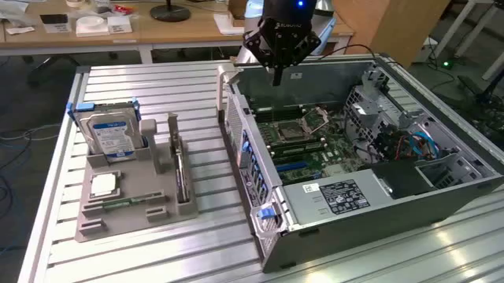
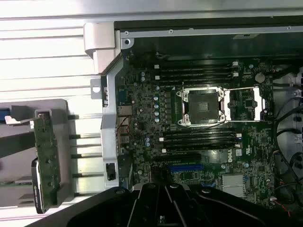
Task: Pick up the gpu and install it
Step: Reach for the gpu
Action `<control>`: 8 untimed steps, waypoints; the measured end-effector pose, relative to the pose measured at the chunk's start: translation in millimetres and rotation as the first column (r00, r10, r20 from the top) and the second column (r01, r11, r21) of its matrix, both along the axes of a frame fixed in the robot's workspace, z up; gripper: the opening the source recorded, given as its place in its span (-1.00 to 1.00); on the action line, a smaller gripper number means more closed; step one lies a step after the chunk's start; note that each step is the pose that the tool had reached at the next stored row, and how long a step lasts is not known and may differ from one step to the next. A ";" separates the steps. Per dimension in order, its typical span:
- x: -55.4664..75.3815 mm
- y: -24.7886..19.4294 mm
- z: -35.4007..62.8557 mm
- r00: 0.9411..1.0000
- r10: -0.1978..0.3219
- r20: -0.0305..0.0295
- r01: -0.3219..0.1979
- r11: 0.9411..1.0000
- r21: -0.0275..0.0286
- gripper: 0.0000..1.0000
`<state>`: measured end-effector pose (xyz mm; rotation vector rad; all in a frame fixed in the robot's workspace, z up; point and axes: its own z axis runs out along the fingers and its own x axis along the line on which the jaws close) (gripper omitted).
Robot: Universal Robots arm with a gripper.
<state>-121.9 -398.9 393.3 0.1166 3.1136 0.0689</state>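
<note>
The gpu point(image 1: 182, 172) is a thin dark card standing edge-on in the right slot of the grey holder point(image 1: 134, 221) on the table. In the wrist view the gpu point(image 2: 46, 161) appears greenish with a metal bracket, off to the side of the case. My gripper point(image 1: 275, 75) hangs over the back part of the open computer case point(image 1: 378, 206), above the motherboard point(image 1: 303, 138), well apart from the gpu. Its fingers point(image 2: 165, 208) are shut together with nothing between them. A blue slot point(image 2: 184, 167) shows on the motherboard close to the fingers.
A silver hard drive point(image 1: 114, 132) with a blue label stands at the holder's back. A small chip point(image 1: 104, 184) and a memory stick point(image 1: 126, 202) lie in the holder. A desk point(image 1: 118, 32) with papers stands behind the slatted table point(image 1: 141, 79). Cables point(image 1: 414, 144) fill the case's right side.
</note>
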 end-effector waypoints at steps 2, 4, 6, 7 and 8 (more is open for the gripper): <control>0.0 0.0 0.0 1.000 0.000 0.000 0.000 1.000 0.000 -0.79; -1.5 0.0 0.1 1.000 0.000 0.000 0.000 1.000 0.000 -0.79; -3.4 0.0 0.1 1.000 0.000 0.000 0.000 1.000 0.000 -0.79; -4.7 0.0 0.0 1.000 0.000 0.000 0.000 1.000 0.000 -0.79; -6.2 0.0 0.0 1.000 0.000 0.000 0.000 1.000 0.000 -0.79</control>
